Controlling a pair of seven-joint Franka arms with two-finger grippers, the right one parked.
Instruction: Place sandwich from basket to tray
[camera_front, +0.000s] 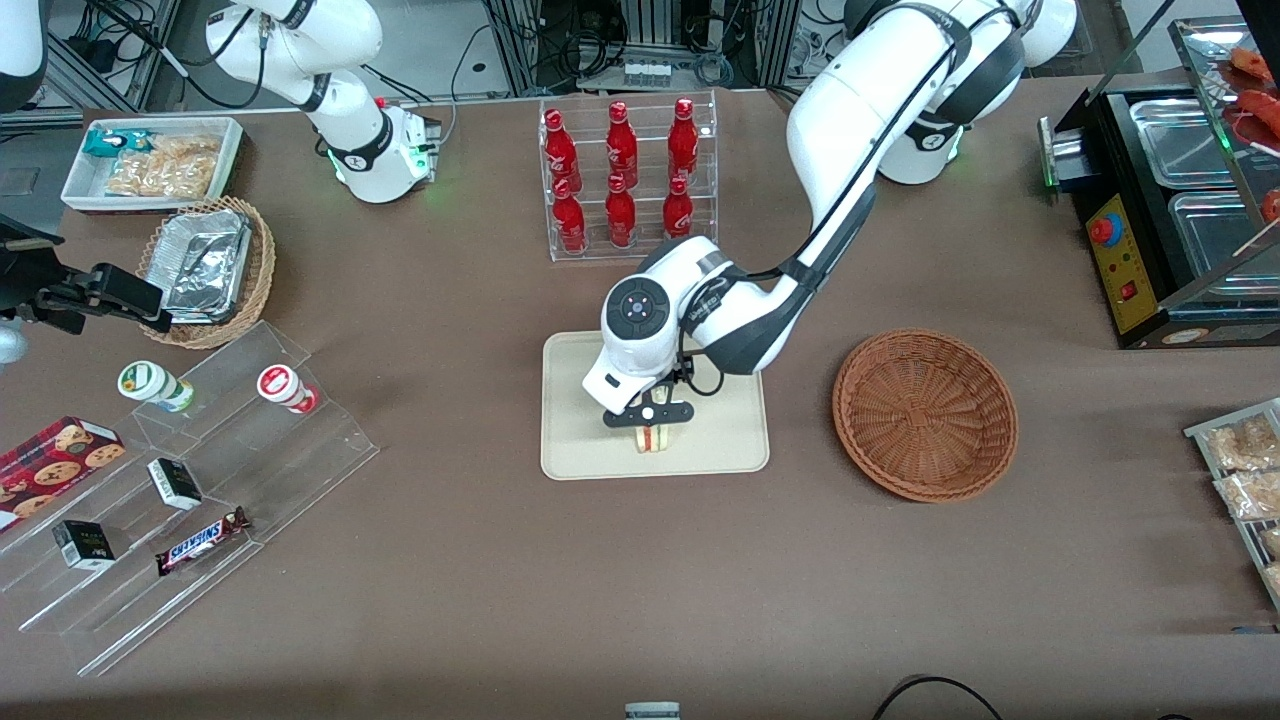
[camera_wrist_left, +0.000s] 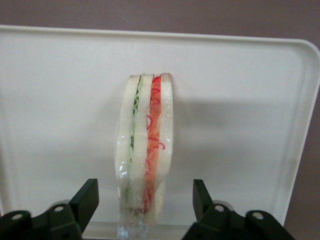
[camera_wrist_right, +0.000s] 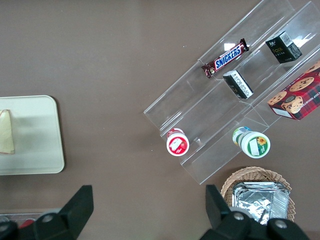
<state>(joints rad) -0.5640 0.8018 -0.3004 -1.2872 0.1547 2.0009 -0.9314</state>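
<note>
The sandwich (camera_front: 656, 438) stands on its edge on the cream tray (camera_front: 720, 450), near the tray's middle. In the left wrist view the sandwich (camera_wrist_left: 145, 150) shows pale bread with green and red filling in clear wrap, resting on the tray (camera_wrist_left: 240, 125). The left gripper (camera_front: 652, 414) hovers right over it, open, with a finger (camera_wrist_left: 86, 200) on each side and a clear gap to the bread. The reddish-brown basket (camera_front: 926, 413) sits empty beside the tray, toward the working arm's end of the table.
A clear rack of red bottles (camera_front: 622, 175) stands farther from the front camera than the tray. A clear stepped shelf (camera_front: 200, 480) with snacks, a tan basket of foil containers (camera_front: 205, 265) and a white snack bin (camera_front: 150, 160) lie toward the parked arm's end. A black appliance (camera_front: 1160, 220) stands at the working arm's end.
</note>
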